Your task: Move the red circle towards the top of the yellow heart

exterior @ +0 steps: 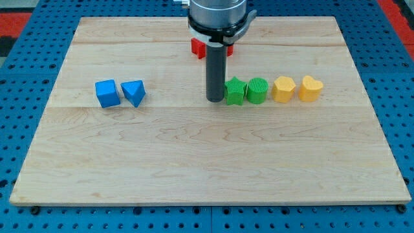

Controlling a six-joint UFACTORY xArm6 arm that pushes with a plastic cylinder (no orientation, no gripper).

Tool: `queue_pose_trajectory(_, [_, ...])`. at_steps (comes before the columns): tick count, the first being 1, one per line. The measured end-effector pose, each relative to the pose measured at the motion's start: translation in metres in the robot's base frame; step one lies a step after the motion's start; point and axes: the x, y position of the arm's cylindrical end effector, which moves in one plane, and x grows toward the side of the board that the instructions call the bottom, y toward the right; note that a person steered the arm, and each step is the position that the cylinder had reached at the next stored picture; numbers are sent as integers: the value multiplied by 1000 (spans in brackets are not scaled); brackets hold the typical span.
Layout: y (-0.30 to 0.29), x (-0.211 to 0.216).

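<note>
My tip (215,99) rests on the board just left of a green star (234,91), touching or nearly touching it. The yellow heart (310,88) is at the right end of a row, after a green circle (257,90) and a yellow hexagon-like block (283,88). A red block (197,46) shows behind the rod near the view's top, with another sliver of red (229,49) on the rod's right. The arm hides most of the red. I cannot tell whether it is one block or two, or which part is the red circle.
A blue cube (107,93) and a blue triangle (134,92) sit side by side at the view's left. The wooden board (207,168) lies on a blue perforated table.
</note>
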Motion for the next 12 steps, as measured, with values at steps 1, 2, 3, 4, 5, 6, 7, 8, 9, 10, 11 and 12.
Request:
queue_pose_trajectory(1, [-37, 2])
queue_pose_trajectory(2, [-77, -40])
queue_pose_trajectory(3, [-78, -101])
queue_pose_trajectory(4, [-78, -161])
queue_pose_trajectory(5, [-59, -201])
queue_pose_trajectory(6, [1, -206])
queue_pose_trajectory(7, [41, -197])
queue_pose_trajectory(8, [44, -172])
queue_pose_trajectory(9, [41, -168])
queue_pose_trajectory(10, [29, -164])
queue_pose_trajectory(11, [1, -163])
queue_pose_trajectory(12, [-5, -139])
